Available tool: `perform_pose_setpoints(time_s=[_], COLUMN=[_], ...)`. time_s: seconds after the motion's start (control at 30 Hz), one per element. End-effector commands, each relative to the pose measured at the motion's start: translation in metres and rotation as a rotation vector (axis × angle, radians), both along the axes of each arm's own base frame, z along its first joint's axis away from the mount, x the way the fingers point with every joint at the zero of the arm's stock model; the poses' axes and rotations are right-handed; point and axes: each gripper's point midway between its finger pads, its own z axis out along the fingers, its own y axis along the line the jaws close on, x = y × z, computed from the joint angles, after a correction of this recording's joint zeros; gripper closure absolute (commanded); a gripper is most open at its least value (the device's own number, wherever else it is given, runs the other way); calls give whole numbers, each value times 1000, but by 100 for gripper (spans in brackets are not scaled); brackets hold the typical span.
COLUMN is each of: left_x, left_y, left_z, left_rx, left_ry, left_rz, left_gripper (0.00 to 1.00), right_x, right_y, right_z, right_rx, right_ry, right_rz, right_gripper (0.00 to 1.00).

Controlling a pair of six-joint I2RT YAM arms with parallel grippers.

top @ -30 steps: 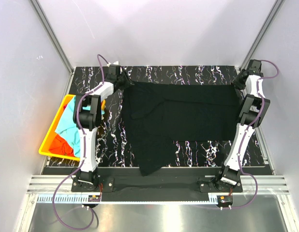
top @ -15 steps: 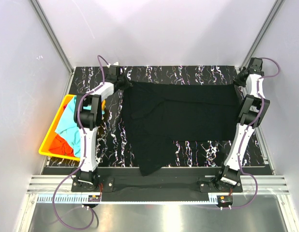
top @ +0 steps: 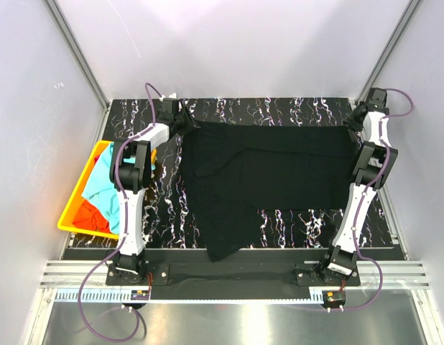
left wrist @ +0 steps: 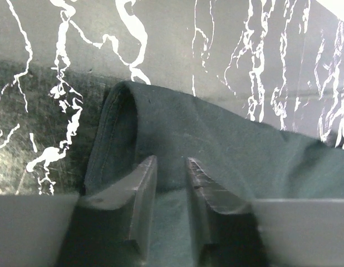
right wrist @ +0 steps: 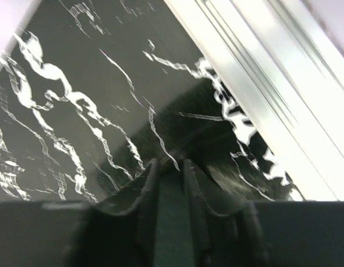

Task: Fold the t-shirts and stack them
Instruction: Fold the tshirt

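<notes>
A large black t-shirt (top: pixel 272 165) lies spread across the marbled table, with one part hanging toward the near edge. My left gripper (top: pixel 185 123) is partly open at its far left corner. In the left wrist view the cloth (left wrist: pixel 216 150) lies beneath the parted fingers of that gripper (left wrist: pixel 171 161). My right gripper (top: pixel 353 122) is slightly open at the far right corner. In the right wrist view dark cloth (right wrist: pixel 171 222) sits between the fingers of that gripper (right wrist: pixel 169 164). A turquoise t-shirt (top: pixel 103 180) and an orange-red t-shirt (top: pixel 89 214) lie crumpled in the bin.
A yellow plastic bin (top: pixel 82 230) stands at the table's left edge. Bare marbled table (top: pixel 279 108) shows beyond the shirt's far edge. Metal frame posts and white walls close in the back, and a rail runs by the right gripper (right wrist: pixel 272 67).
Both grippers have shifted only slightly at the far corners. The black t-shirt stays stretched between them.
</notes>
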Motion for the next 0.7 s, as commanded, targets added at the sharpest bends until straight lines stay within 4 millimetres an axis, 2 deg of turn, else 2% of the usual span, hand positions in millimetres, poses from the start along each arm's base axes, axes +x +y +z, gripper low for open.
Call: perform_pose_setpoints(time_s=[0.0, 0.03, 0.1, 0.13, 0.17, 0.2, 0.23, 0.27, 0.33, 0.37, 0.43, 0.5, 0.53, 0.57, 0.67], left_x=[13, 12, 10, 6, 1, -5, -11, -23, -44, -52, -67, -91, -104, -115, -144], left_y=[2, 2, 2, 2, -1, -1, 0, 2, 7, 7, 7, 2, 0, -6, -12], left_z=[63, 63, 67, 70, 73, 74, 92, 81, 72, 85, 84, 78, 67, 71, 52], left_rx=[-10, -14, -19, -31, -33, -27, -22, 2, 43, 51, 54, 59, 67, 70, 73], left_ry=[-153, -147, -122, -113, -112, -109, -136, -106, -78, -88, -60, -7, 28, 37, 120], left_rz=[-19, -21, -19, -20, -23, -19, -14, -1, 5, 7, 4, -20, -29, -46, -51], left_gripper=[53, 51, 52, 53, 55, 55, 55, 55, 55, 55, 56, 57, 57, 57, 56], right_x=[-9, -12, -28, -33, -44, -49, -55, -63, -69, -74, -77, -80, -80, -83, -90], right_y=[1, 2, 8, 10, 14, 15, 14, 16, 16, 14, 15, 19, 26, 30, 40], right_z=[47, 54, 49, 58, 47, 48, 59, 53, 65, 62, 65, 71, 77, 74, 73], right_rx=[-36, -31, 6, 16, 33, 32, 20, 25, 15, -1, 4, 18, 51, 65, 100], right_ry=[-29, -27, 38, 43, 87, 99, 94, 118, 110, 127, 128, 120, 104, 112, 123], right_rz=[-12, -14, -48, -72, -75, -83, -101, -105, -101, -112, -110, -112, -98, -93, -72], right_gripper=[63, 59, 57, 55, 53, 52, 51, 48, 45, 43, 42, 42, 42, 41, 41])
